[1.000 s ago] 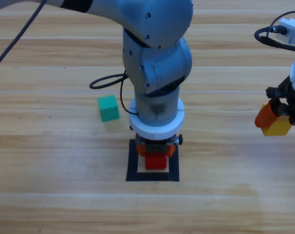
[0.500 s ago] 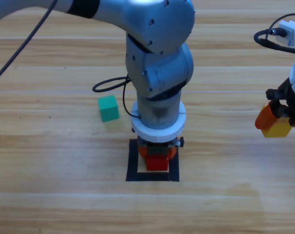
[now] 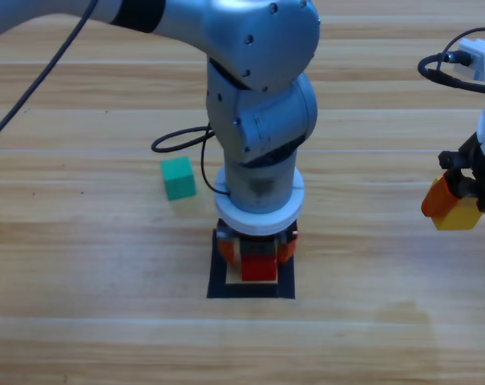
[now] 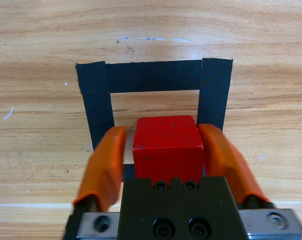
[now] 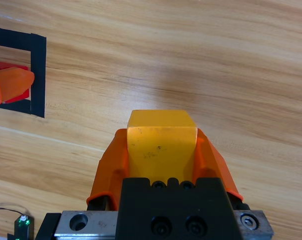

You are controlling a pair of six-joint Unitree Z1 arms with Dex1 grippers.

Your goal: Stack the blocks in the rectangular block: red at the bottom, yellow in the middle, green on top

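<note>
At the lower centre of the high view my left gripper (image 3: 257,250) stands over the rectangular block (image 3: 218,277), jaws parted a little to either side of the red cube (image 4: 166,147), a sliver of gap on each side. The cube sits on the wood inside the tape. Up and left lies the green cube (image 3: 178,177), alone. At the right edge, my right gripper (image 5: 161,150) is clamped on the yellow cube (image 5: 161,137), well apart from the frame.

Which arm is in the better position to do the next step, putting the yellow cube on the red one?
Right: the right gripper already holds the yellow cube. The left gripper is open around the red cube inside the tape frame.
</note>
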